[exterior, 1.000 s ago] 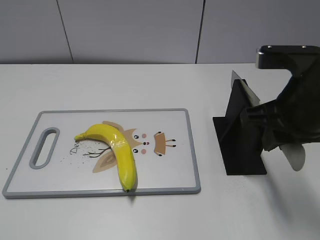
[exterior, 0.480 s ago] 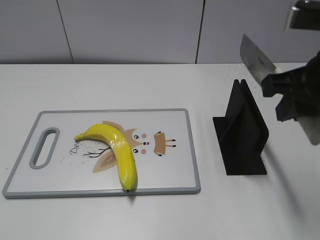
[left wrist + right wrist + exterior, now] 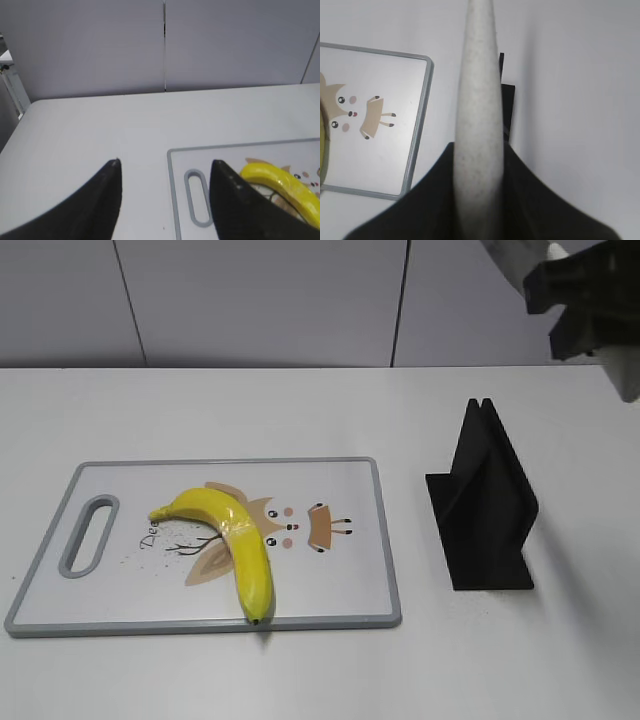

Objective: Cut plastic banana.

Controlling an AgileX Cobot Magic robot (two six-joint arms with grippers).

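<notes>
Banana lies on the cutting board, left-centre of the exterior frame: greenish stem toward the board's handle slot, dark tip at the board's lower edge. Long axis curves from left down to lower centre.

Left claw: jaws apart, holding nothing, hovering over bare surface beside the board's handle end; banana at lower right of that wrist frame.

Black knife stand sits on the surface right of the board, slot vacant.

Right claw, top right corner of the exterior frame, clamped on the pale speckled knife handle; blade mostly out of frame.

Judgement: banana lies well left of and below the knife-bearing claw. Left arm is nearer the fruit. A cut would cross its middle.
</notes>
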